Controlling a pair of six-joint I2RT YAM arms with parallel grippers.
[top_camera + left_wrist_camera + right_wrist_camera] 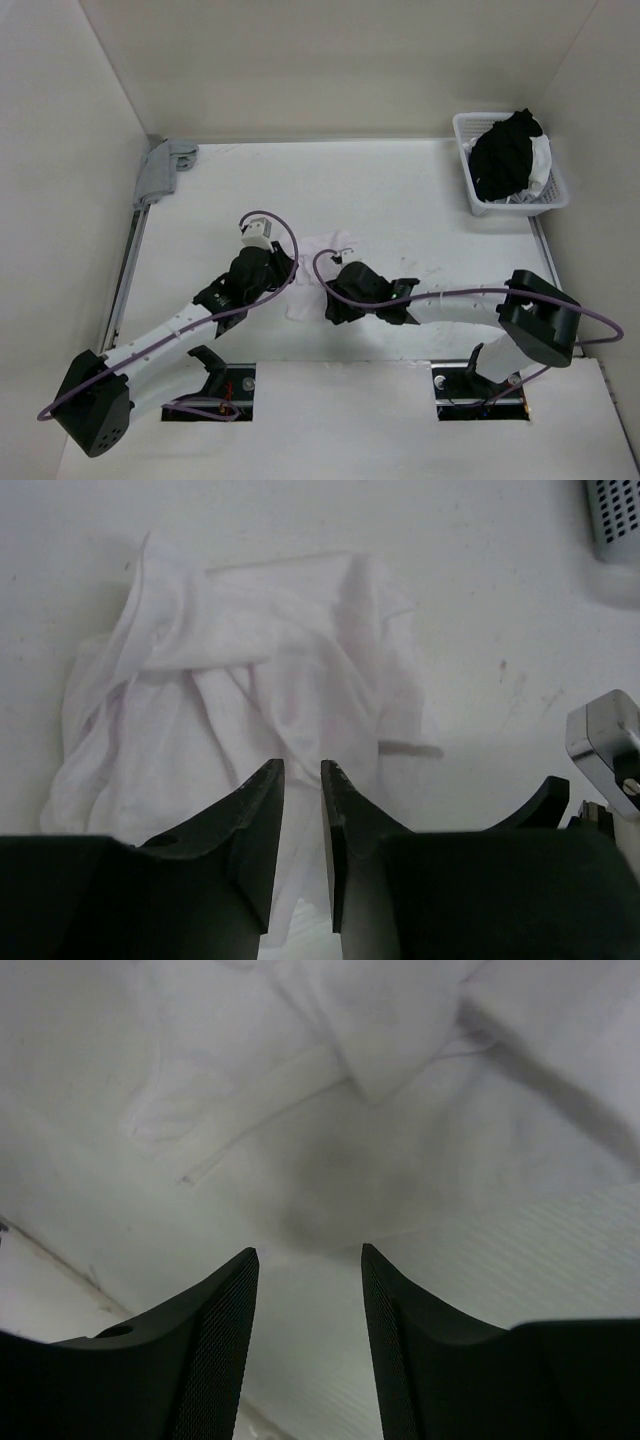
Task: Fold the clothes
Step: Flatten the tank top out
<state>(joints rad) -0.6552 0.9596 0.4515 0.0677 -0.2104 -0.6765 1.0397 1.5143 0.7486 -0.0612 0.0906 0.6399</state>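
The white garment [250, 680] is seen crumpled mid-tabletop [400, 190], its edges ragged, with bare surface left on the far side. The left jaws are set narrow at its left edge, above the fabric and holding nothing. The right jaws are held wide over the cloth.

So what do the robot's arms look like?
Both are white tubes with chunky black joints: left arm, right arm. A thin purple cable loops along each. The left hand and right hand each have two black curved fingers, finely ribbed inside.
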